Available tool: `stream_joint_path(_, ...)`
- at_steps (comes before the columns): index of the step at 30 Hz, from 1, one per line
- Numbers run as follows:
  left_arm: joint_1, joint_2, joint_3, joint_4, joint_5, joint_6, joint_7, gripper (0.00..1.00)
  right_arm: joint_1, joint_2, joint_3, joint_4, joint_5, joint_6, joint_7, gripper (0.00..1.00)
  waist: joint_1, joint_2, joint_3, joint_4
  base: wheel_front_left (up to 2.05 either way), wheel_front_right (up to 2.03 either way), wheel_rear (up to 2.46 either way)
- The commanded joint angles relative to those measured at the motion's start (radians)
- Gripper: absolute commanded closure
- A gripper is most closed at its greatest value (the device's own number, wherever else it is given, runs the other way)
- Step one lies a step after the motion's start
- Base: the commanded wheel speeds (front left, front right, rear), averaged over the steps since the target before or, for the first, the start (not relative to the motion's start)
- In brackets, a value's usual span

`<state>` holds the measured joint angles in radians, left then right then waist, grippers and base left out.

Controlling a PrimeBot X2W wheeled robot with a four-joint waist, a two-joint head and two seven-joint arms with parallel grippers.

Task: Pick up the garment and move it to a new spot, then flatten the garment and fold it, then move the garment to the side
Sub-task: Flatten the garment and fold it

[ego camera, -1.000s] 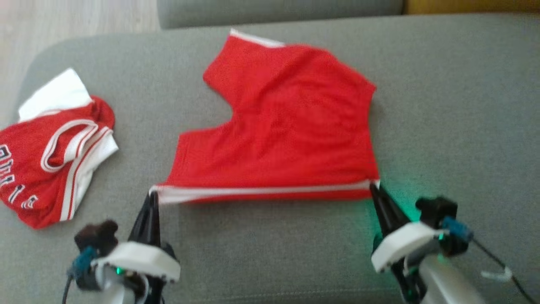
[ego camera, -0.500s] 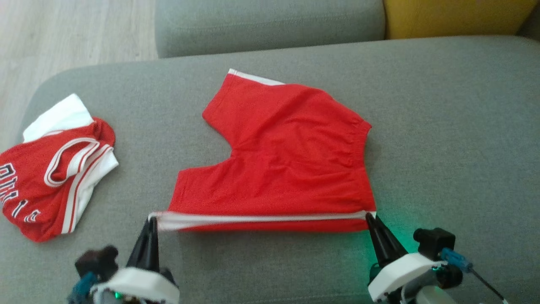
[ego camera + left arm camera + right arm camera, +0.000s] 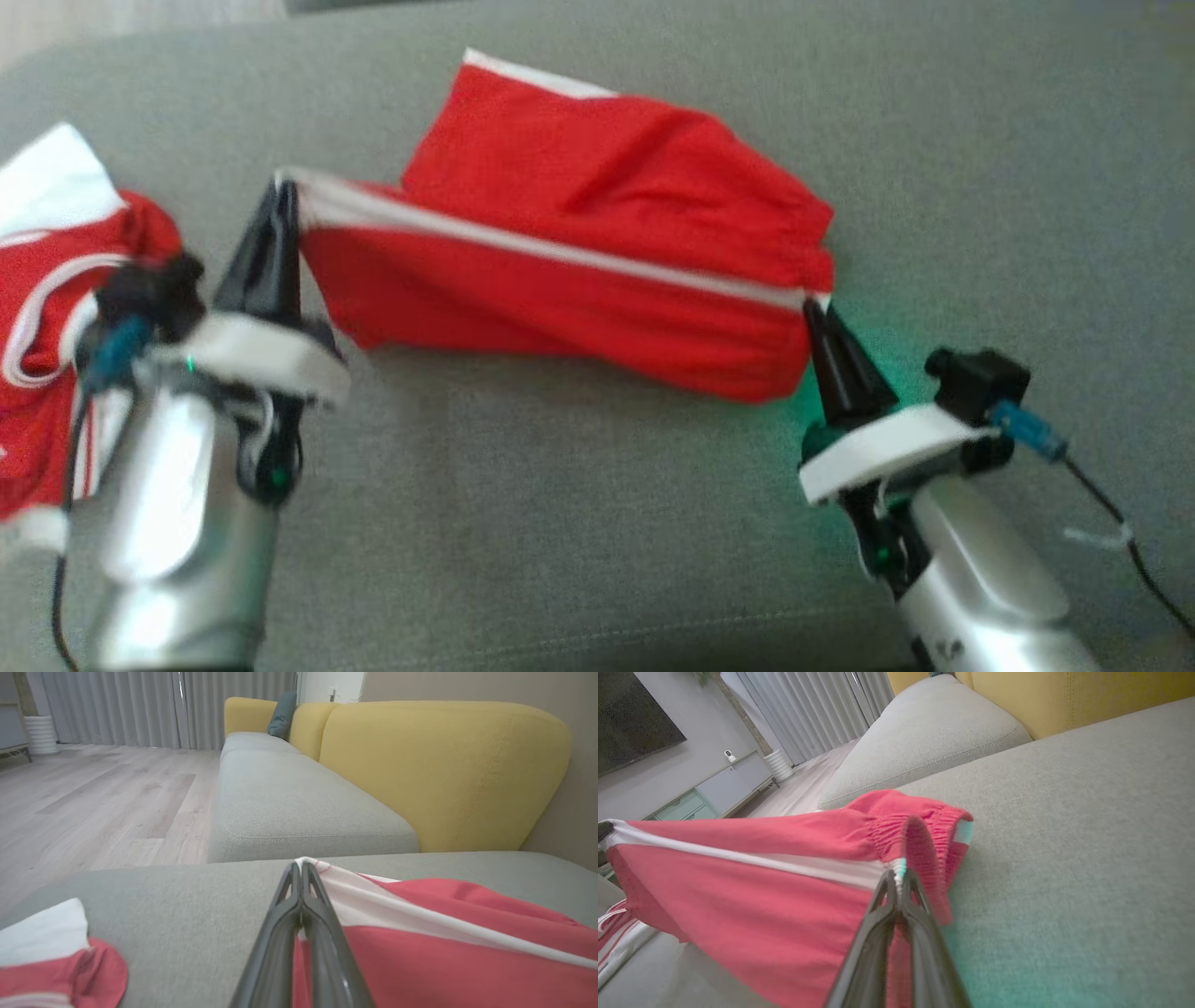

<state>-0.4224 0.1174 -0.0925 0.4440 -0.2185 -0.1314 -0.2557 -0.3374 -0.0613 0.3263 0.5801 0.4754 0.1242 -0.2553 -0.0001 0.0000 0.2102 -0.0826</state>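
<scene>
The grey sofa cushion (image 3: 597, 523) is my work surface, wide and soft, with the yellow backrest (image 3: 444, 765) beyond it. The red shorts (image 3: 607, 187) lie near its middle. Their far leg rests on the fabric, while the near side edge, with its white stripe (image 3: 523, 245), hangs lifted and taut between my two grippers. A crumpled red-and-white jersey (image 3: 47, 261) sits to my left, just beside my left arm. My left gripper (image 3: 283, 191) is pinched tight on the hem corner of the stripe. My right gripper (image 3: 810, 308) is clamped just as tight on the waistband (image 3: 934, 826) end of it.

I judge this to be the fold, with the near leg going over onto the far one. To do it well I should:
- carry both corners across together at equal height;
- hold the stripe straight so no slack bunches underneath;
- land hem on hem and waistband on waistband;
- lay the edge down before letting go;
- steer my left arm clear of the jersey.
</scene>
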Motion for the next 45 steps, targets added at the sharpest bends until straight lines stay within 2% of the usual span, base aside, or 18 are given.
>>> stream_joint_path(1, -0.067, 0.042, 0.020, -0.017, 0.003, 0.002, -0.006, 1.00, -0.033, 0.009, 0.013, -0.031, 0.005, 0.007, -0.006, 1.00, 0.0001, 0.0000, 0.054, -0.020, 0.00, 0.00, 0.00)
stream_joint_path(6, -0.235, 0.117, -0.095, 0.072, -0.030, 0.001, -0.006, 1.00, -0.104, 0.011, 0.022, -0.060, 0.024, 0.007, -0.006, 1.00, 0.0001, 0.0000, 0.126, -0.034, 0.00, 0.00, 0.00)
stream_joint_path(12, -0.421, 0.194, -0.254, 0.155, -0.103, 0.001, -0.006, 1.00, -0.171, 0.011, 0.038, -0.093, 0.100, 0.007, -0.006, 1.00, 0.0001, 0.0000, 0.195, -0.047, 0.00, 0.00, 0.00)
stream_joint_path(21, -0.637, 0.254, -0.436, 0.250, -0.216, 0.001, -0.006, 1.00, -0.253, 0.011, -0.007, -0.140, 0.152, 0.007, -0.006, 1.00, 0.0001, 0.0000, 0.269, -0.083, 0.00, 0.00, 0.00)
stream_joint_path(31, -0.743, 0.256, -0.507, 0.360, -0.282, 0.001, -0.006, 1.00, -0.264, 0.011, 0.003, -0.148, 0.174, 0.007, -0.006, 1.00, 0.0001, 0.0000, 0.312, -0.139, 0.00, 0.00, 0.00)
stream_joint_path(39, -0.764, 0.236, -0.465, 0.376, -0.290, 0.001, -0.006, 1.00, -0.291, 0.011, 0.027, -0.157, 0.182, 0.007, -0.006, 1.00, 0.0001, 0.0000, 0.330, -0.152, 0.00, 0.00, 0.00)
stream_joint_path(40, -0.761, 0.230, -0.459, 0.377, -0.283, 0.001, -0.006, 0.78, -0.295, 0.011, 0.029, -0.158, 0.182, 0.007, -0.006, 0.86, 0.0001, 0.0000, 0.331, -0.150, 0.00, 0.00, 0.00)
stream_joint_path(41, -0.756, 0.224, -0.457, 0.382, -0.277, 0.001, -0.006, 0.44, -0.299, 0.011, 0.030, -0.160, 0.179, 0.007, -0.006, 0.22, 0.0001, 0.0000, 0.330, -0.147, 0.00, 0.00, 0.00)
stream_joint_path(42, -0.749, 0.216, -0.453, 0.386, -0.276, 0.001, -0.006, 0.00, -0.301, 0.011, 0.036, -0.156, 0.169, 0.007, -0.006, 0.00, 0.0001, 0.0000, 0.328, -0.145, 0.00, 0.00, 0.00)
stream_joint_path(45, -0.725, 0.198, -0.430, 0.387, -0.273, 0.001, -0.006, 0.00, -0.302, 0.011, 0.036, -0.152, 0.144, 0.007, -0.006, 0.00, 0.0001, 0.0000, 0.318, -0.134, 0.00, 0.00, 0.00)
